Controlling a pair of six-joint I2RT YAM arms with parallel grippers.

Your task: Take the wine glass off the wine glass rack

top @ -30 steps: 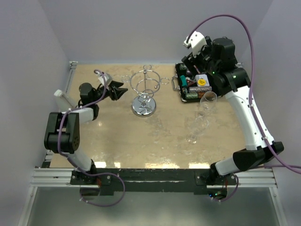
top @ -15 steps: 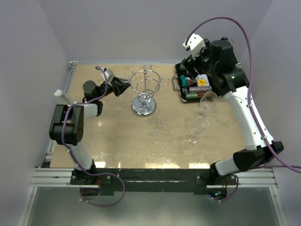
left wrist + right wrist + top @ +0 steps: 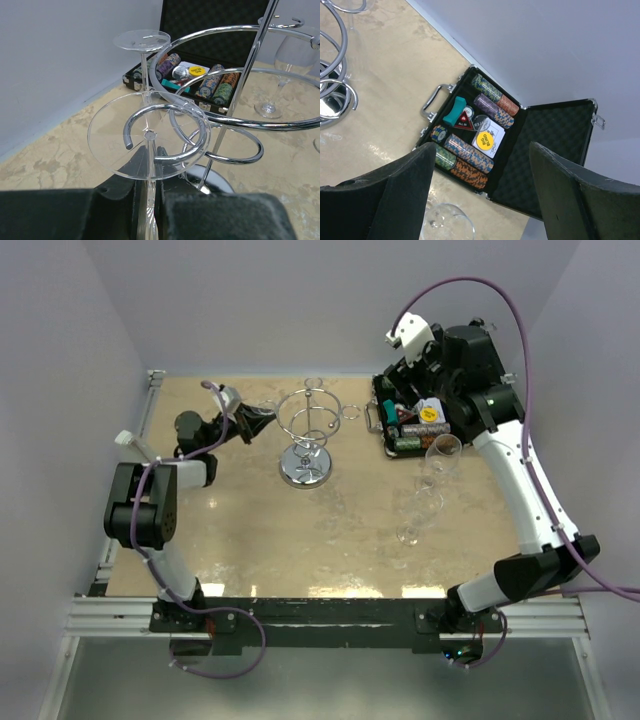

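The wine glass (image 3: 112, 145) hangs upside down at the left side of the wine glass rack (image 3: 308, 435), with its round foot lying on a wire loop. The left gripper (image 3: 262, 421) is closed on the stem just under this loop. The right gripper (image 3: 481, 150) hovers at the far right above the open black case (image 3: 555, 130), its fingers wide apart and holding nothing. One more glass (image 3: 443, 452) stands upright just near the case.

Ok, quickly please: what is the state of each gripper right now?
Left gripper: closed on the stem of the wine glass.
Right gripper: open, holding nothing.
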